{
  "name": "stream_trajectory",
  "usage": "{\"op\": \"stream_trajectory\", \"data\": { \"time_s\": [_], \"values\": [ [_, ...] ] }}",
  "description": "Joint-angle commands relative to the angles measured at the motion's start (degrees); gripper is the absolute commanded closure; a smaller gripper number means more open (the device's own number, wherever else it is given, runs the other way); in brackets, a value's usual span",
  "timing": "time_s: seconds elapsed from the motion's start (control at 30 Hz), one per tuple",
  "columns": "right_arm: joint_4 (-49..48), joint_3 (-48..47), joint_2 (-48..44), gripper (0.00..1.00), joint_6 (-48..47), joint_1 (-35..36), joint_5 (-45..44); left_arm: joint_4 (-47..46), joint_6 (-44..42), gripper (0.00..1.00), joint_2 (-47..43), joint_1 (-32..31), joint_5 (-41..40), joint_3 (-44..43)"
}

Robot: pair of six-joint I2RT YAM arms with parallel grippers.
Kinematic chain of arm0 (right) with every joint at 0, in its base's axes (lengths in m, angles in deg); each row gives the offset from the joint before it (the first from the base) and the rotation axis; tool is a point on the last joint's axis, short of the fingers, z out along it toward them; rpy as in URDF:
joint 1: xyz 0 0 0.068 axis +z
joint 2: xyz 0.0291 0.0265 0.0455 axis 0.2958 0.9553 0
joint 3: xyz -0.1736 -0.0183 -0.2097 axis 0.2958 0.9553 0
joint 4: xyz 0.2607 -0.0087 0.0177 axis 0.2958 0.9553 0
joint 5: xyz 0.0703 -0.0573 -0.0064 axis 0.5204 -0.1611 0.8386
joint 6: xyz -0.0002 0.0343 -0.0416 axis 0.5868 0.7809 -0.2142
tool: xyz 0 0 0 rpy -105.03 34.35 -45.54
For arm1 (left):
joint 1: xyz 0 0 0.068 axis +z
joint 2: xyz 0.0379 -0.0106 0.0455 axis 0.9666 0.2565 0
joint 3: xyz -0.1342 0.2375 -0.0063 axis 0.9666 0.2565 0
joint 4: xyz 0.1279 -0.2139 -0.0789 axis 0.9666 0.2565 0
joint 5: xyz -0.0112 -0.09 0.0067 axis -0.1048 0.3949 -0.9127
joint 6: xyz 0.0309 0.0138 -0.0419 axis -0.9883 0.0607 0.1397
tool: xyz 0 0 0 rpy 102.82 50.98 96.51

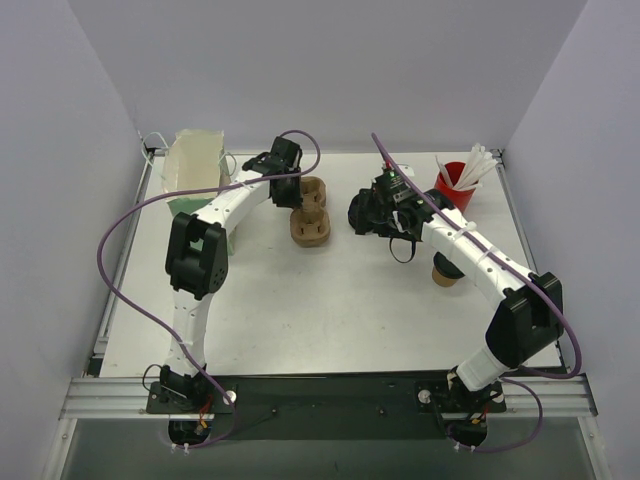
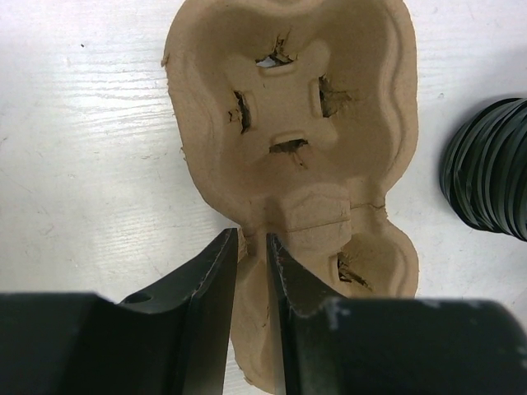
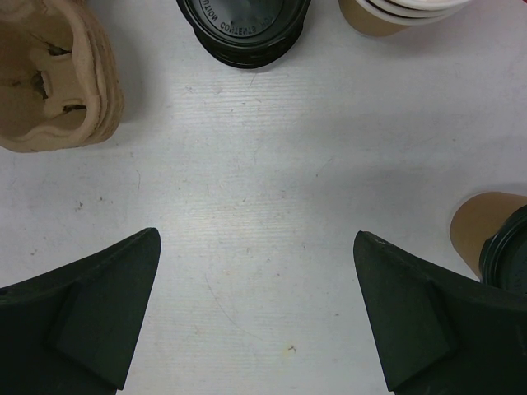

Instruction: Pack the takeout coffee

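Observation:
The takeout coffee (image 3: 486,226), a brown paper cup with a black lid, stands at the right edge of the right wrist view. In the top view it (image 1: 443,272) is partly hidden under the right arm. My right gripper (image 3: 255,239) is open wide and empty above bare table, left of the coffee; it also shows in the top view (image 1: 388,212). My left gripper (image 2: 252,247) is part open at the rim of a brown pulp cup carrier (image 2: 288,123). The top view shows this gripper (image 1: 290,192) at the carrier's (image 1: 312,222) left edge.
A stack of black lids (image 3: 243,29) lies between carrier and right gripper, also seen in the left wrist view (image 2: 487,177). A stack of lidless paper cups (image 3: 395,12) is ahead right. A red cup with white sticks (image 1: 458,183) stands back right, a pale bag (image 1: 195,165) back left.

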Motion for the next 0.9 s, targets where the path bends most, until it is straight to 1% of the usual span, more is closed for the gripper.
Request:
{"op": "stream_trajectory", "data": {
  "time_s": [0.0, 0.2, 0.5, 0.6, 0.73, 0.83, 0.87],
  "values": [
    [0.67, -1.37, 0.46, 0.03, 0.29, 0.63, -1.20, 0.44, 0.31, 0.69, -2.55, -0.36, -0.75, -0.95],
    [0.67, -1.19, 0.20, 0.03, 0.29, 0.72, -1.37, 0.35, 0.57, 0.69, -1.32, -0.36, -0.66, -1.56],
    [0.67, -1.10, 0.11, 0.03, 0.12, 0.63, -1.55, 1.05, -0.04, 0.74, 0.52, -0.19, -2.07, -3.23],
    [0.76, -1.10, 0.03, 0.03, 0.12, 0.63, -1.64, 1.93, -0.48, 0.75, 1.40, -0.10, -2.95, -4.20],
    [0.67, -0.93, 0.02, 0.03, 0.20, 0.72, -1.64, 1.23, -0.74, 0.74, 1.23, -0.19, -2.51, -3.59],
    [0.67, -0.93, 0.02, 0.03, 0.20, 0.63, -1.64, 1.49, -1.01, 0.76, 1.58, -0.10, -2.24, -4.20],
    [0.67, -0.93, 0.02, 0.03, 0.20, 0.72, -1.64, 1.84, -1.01, 0.76, 1.84, -0.10, -2.24, -4.55]
  ]
}}
